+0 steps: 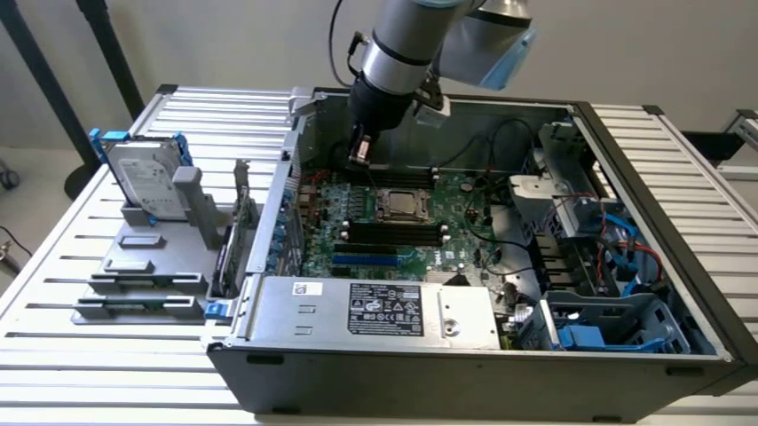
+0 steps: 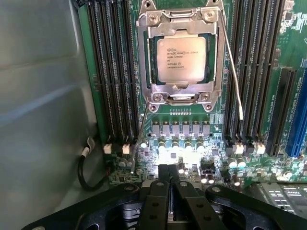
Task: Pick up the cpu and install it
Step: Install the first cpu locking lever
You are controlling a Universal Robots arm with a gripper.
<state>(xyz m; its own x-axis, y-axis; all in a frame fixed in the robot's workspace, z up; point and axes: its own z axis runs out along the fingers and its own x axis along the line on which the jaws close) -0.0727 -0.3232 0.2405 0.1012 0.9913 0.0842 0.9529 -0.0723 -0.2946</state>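
Exterior view: arm reaches down into the open computer case (image 1: 663,293), which lies on a slatted surface (image 1: 59,355). The gripper (image 1: 360,156) hangs over the far part of the motherboard (image 1: 355,253), just beyond the socket and above the board. In this view I cannot tell whether the fingers are apart or together.

The cpu (image 1: 399,204) shows as a small pale square in the middle of the board, inside the socket frame. It is apart from the gripper.

On the exterior view's left, outside the case, a silver hard drive (image 1: 148,177) with blue brackets stands upright on a grey fixture (image 1: 130,275). A power supply (image 1: 373,311) with a label sits along the near edge of the case.

Wrist view: this gives the finger state. The two black fingers (image 2: 160,191) lie pressed together with nothing between them. They are over a row of capacitors (image 2: 180,129) near the socket.

The cpu (image 2: 181,58) lies flat in the socket (image 2: 152,93). Its silvery top faces up with printed text legible as lines, and the metal frame surrounds it on all four sides. Thin wire levers (image 2: 232,72) run alongside the frame. Black memory slots (image 2: 112,72) flank the socket on both sides. A black cable (image 2: 84,167) loops at the board's edge beside the grey case wall.
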